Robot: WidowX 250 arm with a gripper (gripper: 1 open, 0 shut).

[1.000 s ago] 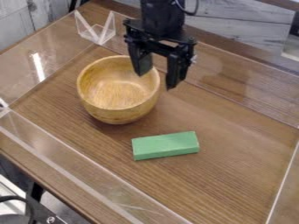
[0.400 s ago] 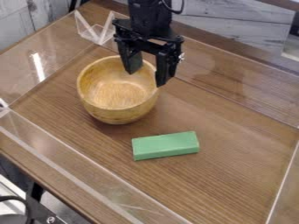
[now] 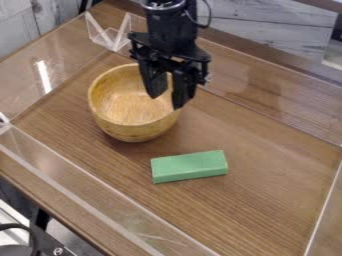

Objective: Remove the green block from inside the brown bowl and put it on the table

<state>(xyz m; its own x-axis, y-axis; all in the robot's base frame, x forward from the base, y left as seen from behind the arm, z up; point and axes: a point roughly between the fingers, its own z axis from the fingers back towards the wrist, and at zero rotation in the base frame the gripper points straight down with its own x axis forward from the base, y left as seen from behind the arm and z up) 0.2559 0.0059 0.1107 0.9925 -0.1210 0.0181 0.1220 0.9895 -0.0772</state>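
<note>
The green block [image 3: 189,166] lies flat on the table [image 3: 267,150], in front of and to the right of the brown bowl [image 3: 131,103]. The bowl's hollow shows only bare wood. My gripper [image 3: 170,93] hangs pointing down over the bowl's right rim. Its black fingers [image 3: 158,84] stand apart and hold nothing. It is well clear of the block, which lies nearer the table's front edge.
Low clear plastic walls [image 3: 54,175] edge the tabletop. A clear plastic piece [image 3: 107,35] stands at the back, behind the bowl. A grey surface lies beyond the table at the right rear, and a dark cable at the front left.
My gripper has shifted left, from beside the bowl's right edge to over its rim, and its fingers stand a little closer together. Block and bowl have not moved.
</note>
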